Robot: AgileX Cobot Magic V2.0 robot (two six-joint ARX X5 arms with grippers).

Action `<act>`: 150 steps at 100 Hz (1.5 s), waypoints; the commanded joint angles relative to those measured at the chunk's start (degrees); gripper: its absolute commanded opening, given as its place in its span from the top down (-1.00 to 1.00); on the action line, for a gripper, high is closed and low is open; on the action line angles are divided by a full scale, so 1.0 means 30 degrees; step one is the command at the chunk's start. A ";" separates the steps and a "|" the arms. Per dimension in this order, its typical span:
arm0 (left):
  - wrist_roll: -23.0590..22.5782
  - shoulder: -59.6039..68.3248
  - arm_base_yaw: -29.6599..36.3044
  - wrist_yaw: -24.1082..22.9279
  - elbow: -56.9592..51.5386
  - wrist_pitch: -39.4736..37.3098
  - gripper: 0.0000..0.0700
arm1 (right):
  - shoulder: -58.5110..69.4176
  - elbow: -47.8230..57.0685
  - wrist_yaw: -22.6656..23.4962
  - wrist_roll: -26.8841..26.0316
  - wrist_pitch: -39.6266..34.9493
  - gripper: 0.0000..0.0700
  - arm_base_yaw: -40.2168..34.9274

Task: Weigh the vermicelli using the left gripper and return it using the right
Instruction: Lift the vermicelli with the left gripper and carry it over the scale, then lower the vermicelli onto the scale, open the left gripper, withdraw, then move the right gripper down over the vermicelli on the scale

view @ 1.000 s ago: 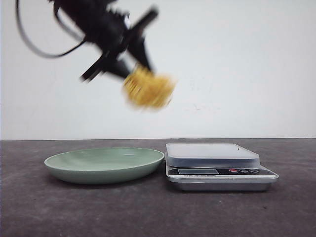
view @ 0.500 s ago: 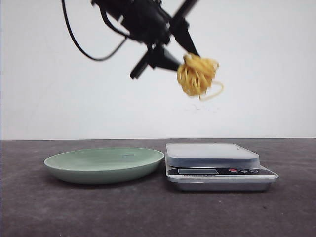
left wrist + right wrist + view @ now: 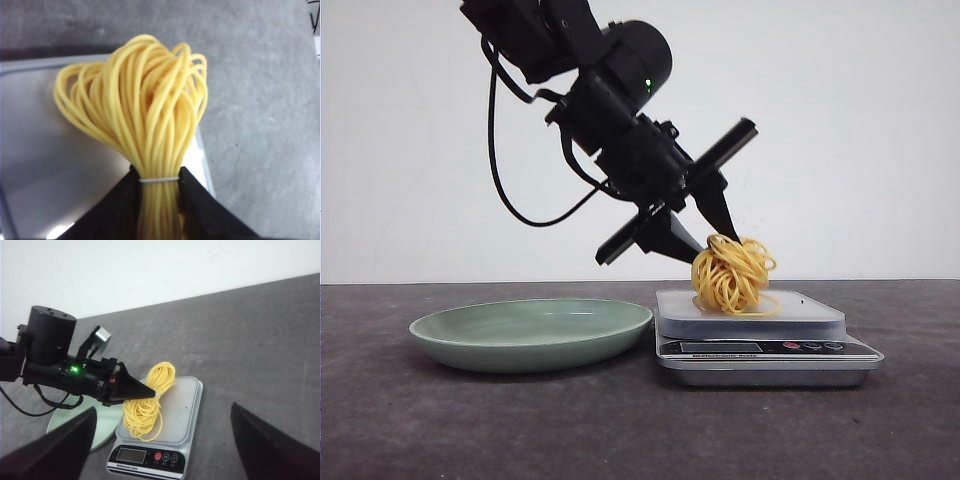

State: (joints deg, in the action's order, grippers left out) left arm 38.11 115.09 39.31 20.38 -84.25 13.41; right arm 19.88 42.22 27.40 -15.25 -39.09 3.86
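Your left tool [image 3: 705,238] pinches the vermicelli [image 3: 731,273], whose lower strands touch the scale [image 3: 760,335] at right of centre. Your right tool [image 3: 160,440] hangs spread apart above. The plate [image 3: 532,332] sits left on the worktop [image 3: 620,430].

A plain white wall [image 3: 850,120] rises behind a dark grey, faintly speckled table [image 3: 620,430]; lighting even.

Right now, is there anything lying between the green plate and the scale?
No. In the front view only a narrow strip of bare dark table separates the green plate from the scale.
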 commanded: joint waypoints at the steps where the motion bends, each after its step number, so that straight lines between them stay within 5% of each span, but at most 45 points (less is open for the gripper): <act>1: -0.0146 0.0481 0.0197 0.0066 -0.0299 -0.0189 0.97 | 0.0080 0.0328 0.0080 0.0204 -0.0007 -0.56 -0.0007; 7: -0.0357 0.0481 0.0233 0.0066 -0.0299 -0.0430 0.72 | 0.0080 0.0328 0.0073 0.0328 -0.0146 -0.56 -0.0007; 17: -0.0342 0.0474 0.0226 0.0168 -0.0481 -0.0532 -0.10 | 0.0080 0.0328 0.0073 0.0379 -0.0182 -0.56 -0.0007; 21: -0.0415 0.0474 0.0146 0.0291 -0.0656 -0.0321 -0.21 | 0.0080 0.0328 0.0073 0.0372 -0.0182 -0.56 -0.0007; 47: -0.1770 -0.0882 -0.0080 0.0415 -0.2120 0.1552 -0.21 | 0.0080 0.0328 0.0058 0.0619 -0.0182 -0.56 -0.0007; 66: -0.4568 -0.5136 -0.0678 -0.1027 -0.2514 0.3191 -0.15 | 0.0080 0.0328 0.0066 0.0845 -0.0219 -0.56 -0.0007; 104: -0.9071 -1.5635 -0.0874 -0.7366 -0.2506 0.8757 -0.11 | 0.0073 0.0328 0.0073 0.0896 -0.0364 -0.56 -0.0007; 127: -0.9959 -2.0174 -0.0831 -1.0885 -0.2135 1.3559 -0.11 | 0.0073 0.0328 0.0073 0.1399 -0.0539 -0.56 -0.0007; 150: -0.8429 -2.6228 -0.0831 -1.1628 0.1304 1.4724 -0.11 | 0.0073 0.0328 0.0080 0.1472 -0.0561 -0.56 -0.0015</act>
State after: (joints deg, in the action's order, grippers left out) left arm 10.37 40.99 36.36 -13.85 -82.17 58.02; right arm 19.88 42.22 27.42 -11.75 -41.15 3.86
